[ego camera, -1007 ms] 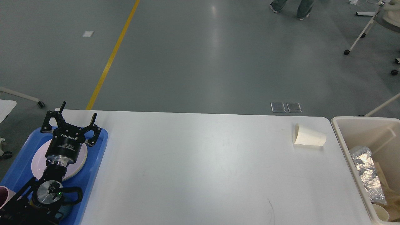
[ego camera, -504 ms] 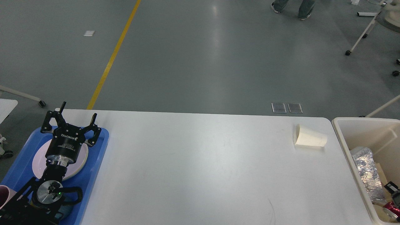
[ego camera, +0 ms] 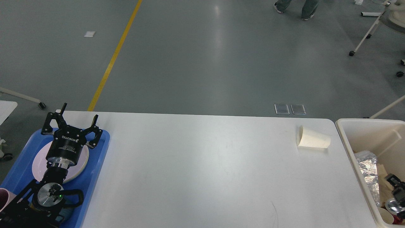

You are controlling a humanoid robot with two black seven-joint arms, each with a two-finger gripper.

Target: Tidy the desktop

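Observation:
The white desktop point(ego camera: 202, 171) fills the middle of the head view. A beige paper cup point(ego camera: 313, 138) lies on its side near the far right corner, its mouth facing left. My left gripper point(ego camera: 80, 111) is open and empty, held above the blue tray point(ego camera: 98, 158) and the pink plate point(ego camera: 80, 164) at the table's left end. My right gripper point(ego camera: 394, 186) shows only as a small dark part over the beige bin point(ego camera: 345, 133) at the lower right, far from the cup. Its fingers cannot be told apart.
The bin holds a crumpled foil wrapper point(ego camera: 367, 167) and a paper cup point(ego camera: 386, 216). A pink mug point(ego camera: 4, 197) sits at the tray's near left. A person's feet point(ego camera: 294, 8) are on the floor far behind the table.
My right arm has moved down a little over the bin at the lower right. The left arm and the paper cup have not moved.

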